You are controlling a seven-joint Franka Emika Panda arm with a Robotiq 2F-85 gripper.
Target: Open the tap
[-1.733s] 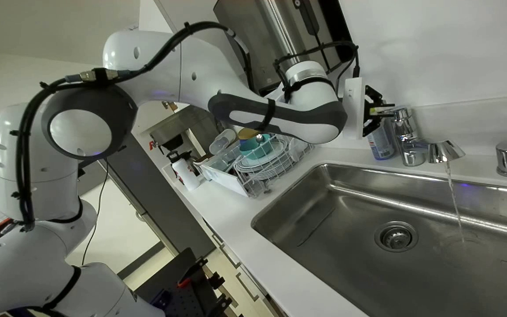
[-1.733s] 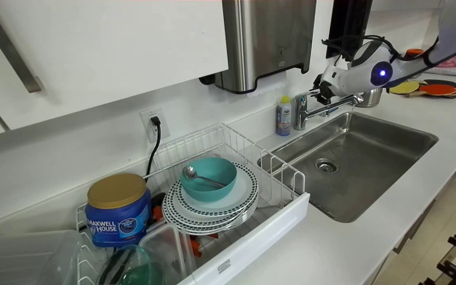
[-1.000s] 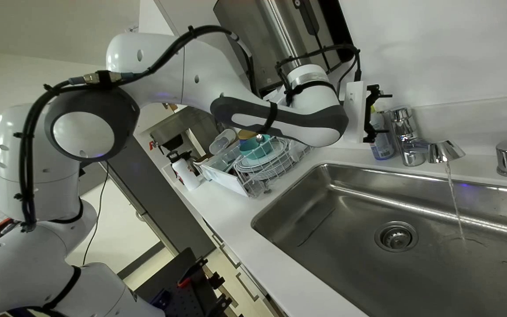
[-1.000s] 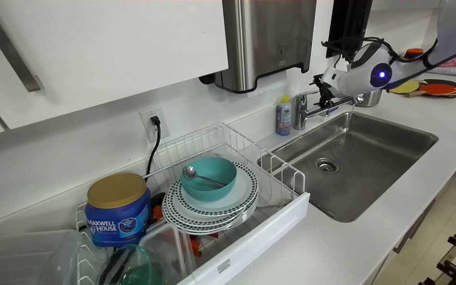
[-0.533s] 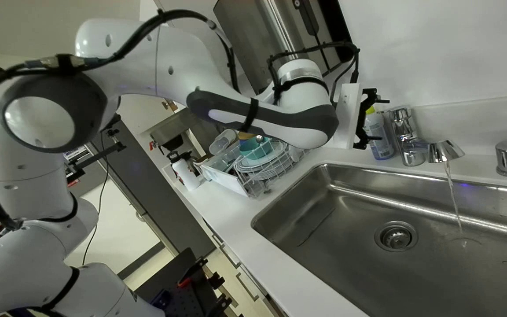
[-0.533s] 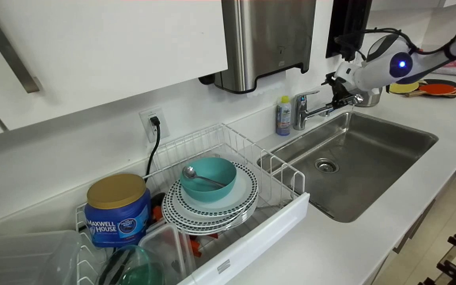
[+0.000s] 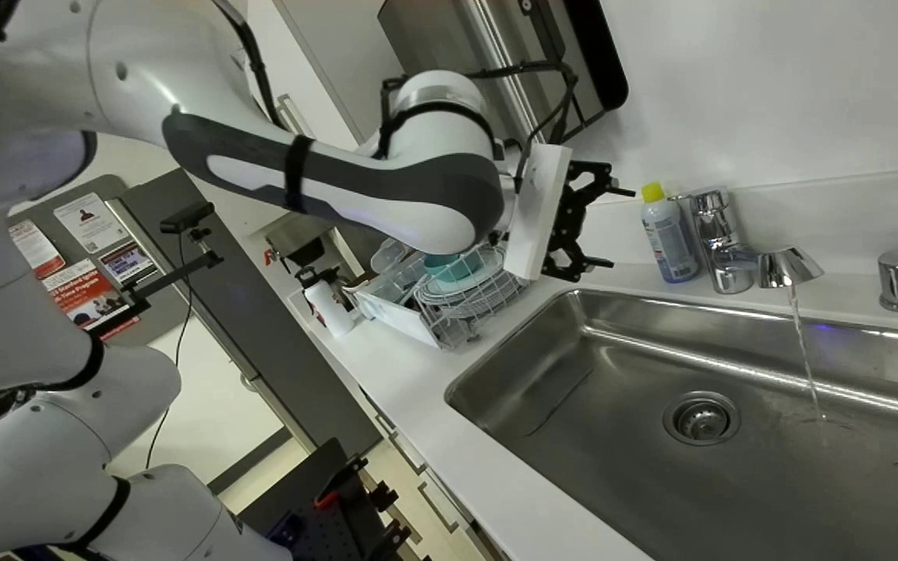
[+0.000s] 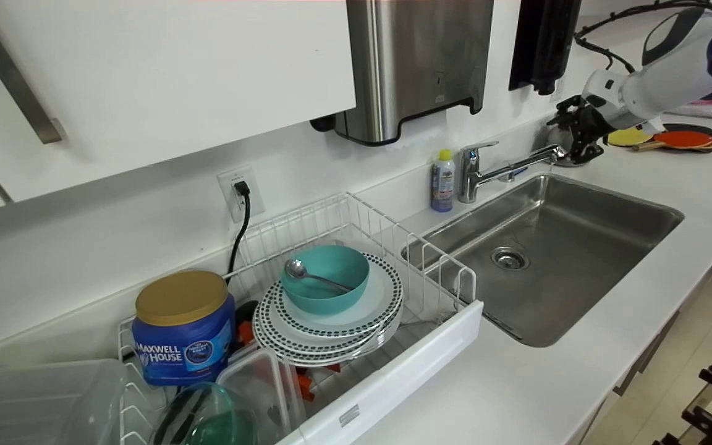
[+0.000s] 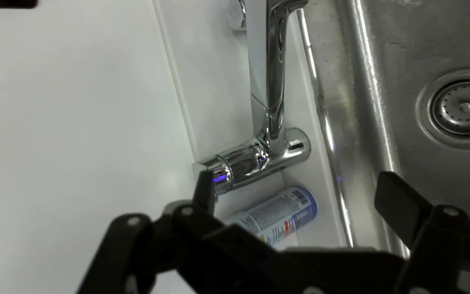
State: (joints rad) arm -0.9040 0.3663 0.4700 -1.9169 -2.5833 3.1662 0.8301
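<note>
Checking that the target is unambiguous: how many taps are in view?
1: the tap stands between sink and wall, water running from its spout. No other shows, though the arm hides some counter.

Glossy chrome tap (image 9: 273, 122), satin steel sink (image 7: 745, 499)

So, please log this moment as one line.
lever tap: running into steel sink; pincer: open, empty, apart from lever tap; task: looks done

White-and-grey arm (image 7: 363, 187); black gripper (image 7: 614, 226)
</note>
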